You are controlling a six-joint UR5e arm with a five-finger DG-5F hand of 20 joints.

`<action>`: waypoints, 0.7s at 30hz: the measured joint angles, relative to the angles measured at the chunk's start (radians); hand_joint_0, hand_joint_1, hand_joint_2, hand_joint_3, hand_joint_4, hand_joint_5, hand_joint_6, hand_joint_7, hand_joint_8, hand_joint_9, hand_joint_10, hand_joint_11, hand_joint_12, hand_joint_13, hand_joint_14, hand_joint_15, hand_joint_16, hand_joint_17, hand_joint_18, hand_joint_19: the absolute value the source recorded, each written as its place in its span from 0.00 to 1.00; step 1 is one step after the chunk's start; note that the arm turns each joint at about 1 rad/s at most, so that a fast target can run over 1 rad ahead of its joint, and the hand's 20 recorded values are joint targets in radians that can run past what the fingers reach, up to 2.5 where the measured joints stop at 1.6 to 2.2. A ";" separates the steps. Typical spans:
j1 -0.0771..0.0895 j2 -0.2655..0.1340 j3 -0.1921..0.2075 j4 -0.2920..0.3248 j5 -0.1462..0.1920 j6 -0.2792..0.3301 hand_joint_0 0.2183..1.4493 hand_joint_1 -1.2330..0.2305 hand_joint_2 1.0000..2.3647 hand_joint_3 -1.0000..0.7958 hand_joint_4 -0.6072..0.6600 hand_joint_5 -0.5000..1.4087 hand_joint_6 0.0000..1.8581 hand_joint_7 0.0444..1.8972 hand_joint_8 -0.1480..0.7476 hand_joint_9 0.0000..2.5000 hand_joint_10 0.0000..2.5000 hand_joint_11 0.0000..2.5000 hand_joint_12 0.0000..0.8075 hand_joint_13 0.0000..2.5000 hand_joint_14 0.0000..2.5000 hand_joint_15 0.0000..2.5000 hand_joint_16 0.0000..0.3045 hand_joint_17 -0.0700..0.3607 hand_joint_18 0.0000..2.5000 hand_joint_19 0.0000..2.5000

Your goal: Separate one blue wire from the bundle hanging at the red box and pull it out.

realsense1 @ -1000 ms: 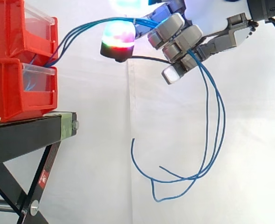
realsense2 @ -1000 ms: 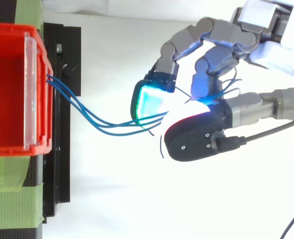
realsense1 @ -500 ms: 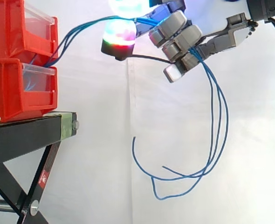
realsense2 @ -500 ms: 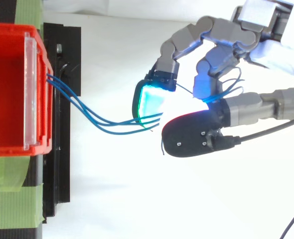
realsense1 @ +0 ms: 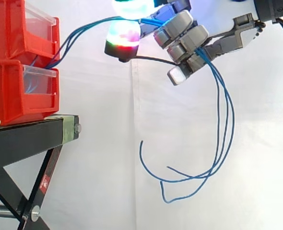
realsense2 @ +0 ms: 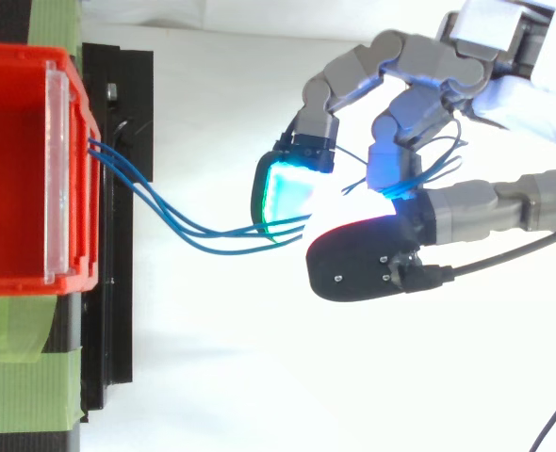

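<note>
Hand (realsense2: 405, 99) is curled round the blue wires (realsense2: 223, 237), pinching several strands together under its glowing pads (realsense2: 283, 193). I judge that no single wire is separated yet and none pulled free, since all run away past the fingertips into the red box (realsense2: 14, 282). Side view adds the loose tails looping well below the hand, and top view adds the strands fanned apart at the box front.

3 blue wires (realsense2: 203, 235) hang from the bins. 2 red bins (realsense1: 17, 91) sit stacked on 1 black stand (realsense1: 26, 139). 1 hand (realsense2: 419, 104) is there, and 3 green tape patches (realsense2: 24, 377).
</note>
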 measured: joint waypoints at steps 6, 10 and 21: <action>0.000 0.000 0.000 0.000 0.000 0.000 0.34 0.19 0.01 0.54 0.59 0.15 0.51 0.45 0.53 0.33 0.37 0.57 0.57 0.37 0.35 0.59 0.20 0.47 0.37 0.30; 0.000 0.000 0.000 0.000 0.000 0.000 0.33 0.18 0.01 0.53 0.60 0.14 0.51 0.45 0.53 0.31 0.35 0.58 0.57 0.36 0.33 0.60 0.19 0.47 0.36 0.30; 0.000 0.000 0.000 0.000 0.000 0.000 0.32 0.17 0.01 0.47 0.62 0.13 0.51 0.46 0.51 0.29 0.29 0.62 0.53 0.35 0.27 0.64 0.19 0.46 0.34 0.29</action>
